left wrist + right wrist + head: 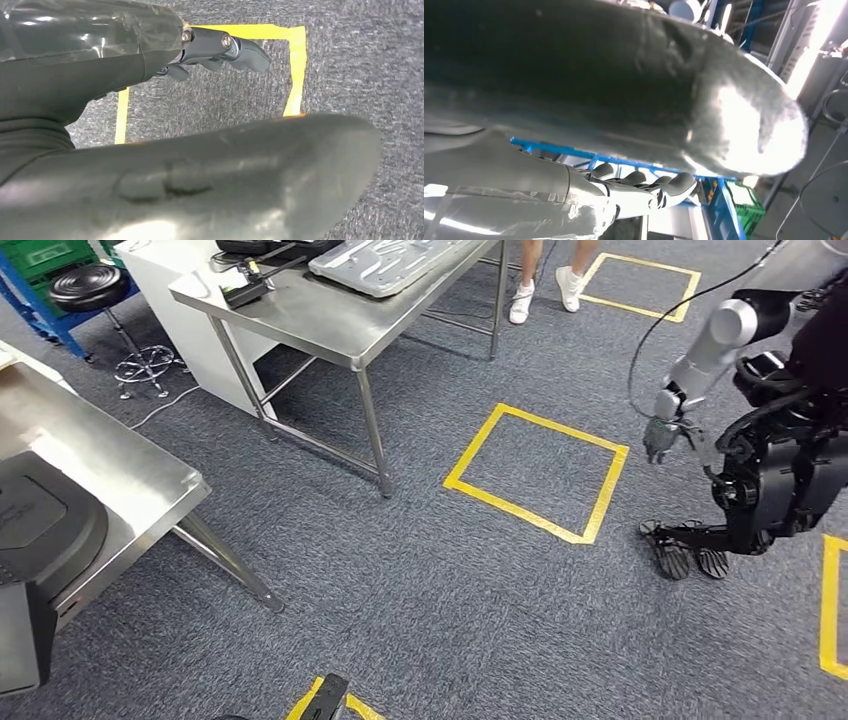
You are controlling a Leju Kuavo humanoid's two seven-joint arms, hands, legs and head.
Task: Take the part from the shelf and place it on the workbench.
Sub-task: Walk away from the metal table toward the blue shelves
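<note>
A dark grey moulded part [45,525] lies on the near end of the steel workbench [120,465], at the left edge of the head view. My left hand [190,170] hangs over grey carpet and a yellow tape square. Its dark fingers [235,47] are stretched out apart from the thick thumb, and nothing is between them. My right hand [614,100] points toward a blue shelf frame [624,162]. Its fingers [664,187] curl a little, well away from the thumb, and hold nothing.
A second steel table [330,325] with grey trays [385,260] stands at the back, with a black stool [90,285] to its left. A person's legs [545,285] stand behind it. Another robot [780,440] stands at the right beside a yellow floor square [535,470].
</note>
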